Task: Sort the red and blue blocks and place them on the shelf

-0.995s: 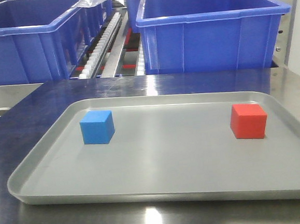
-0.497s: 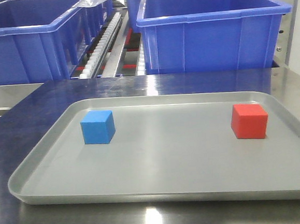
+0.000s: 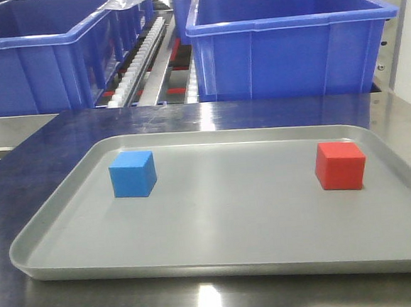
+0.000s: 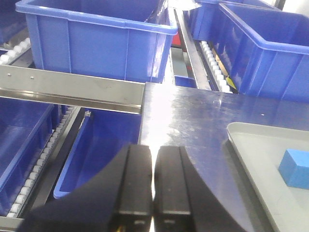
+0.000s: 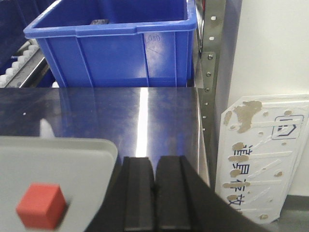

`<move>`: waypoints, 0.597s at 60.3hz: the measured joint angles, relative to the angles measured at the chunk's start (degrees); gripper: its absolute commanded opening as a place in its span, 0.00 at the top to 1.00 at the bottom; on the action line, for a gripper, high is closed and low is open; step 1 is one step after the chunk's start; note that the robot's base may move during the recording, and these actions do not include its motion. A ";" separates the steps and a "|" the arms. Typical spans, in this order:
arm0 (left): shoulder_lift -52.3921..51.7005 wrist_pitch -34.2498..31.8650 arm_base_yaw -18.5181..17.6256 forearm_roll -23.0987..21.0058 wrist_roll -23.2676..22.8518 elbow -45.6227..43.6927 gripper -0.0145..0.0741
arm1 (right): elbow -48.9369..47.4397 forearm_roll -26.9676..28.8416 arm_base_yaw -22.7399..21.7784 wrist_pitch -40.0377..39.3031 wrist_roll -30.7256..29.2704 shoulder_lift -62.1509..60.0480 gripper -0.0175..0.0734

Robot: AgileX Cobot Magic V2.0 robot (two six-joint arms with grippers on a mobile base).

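Both pairs of jaws are pressed together with nothing between them. The left gripper hangs off the left edge of the grey tray, the right gripper off its right corner. On the tray, the blue block sits left and the red block right, well apart.

Risk: descending with the jaws together would likely shove a cube across the smooth tray instead of straddling it.

The front view shows neither arm. The shelf is cropped, and the interiors of its 2 nearest bins are mostly hidden.
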 measured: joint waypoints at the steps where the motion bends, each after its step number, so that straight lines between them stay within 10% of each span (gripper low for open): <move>1: 0.00 0.00 0.00 0.00 0.00 0.00 0.70 | -1.44 0.35 0.00 0.16 0.00 1.81 0.75; 36: 0.00 0.00 0.00 0.00 0.00 0.00 0.70 | -34.98 10.89 3.19 30.79 0.00 38.91 0.74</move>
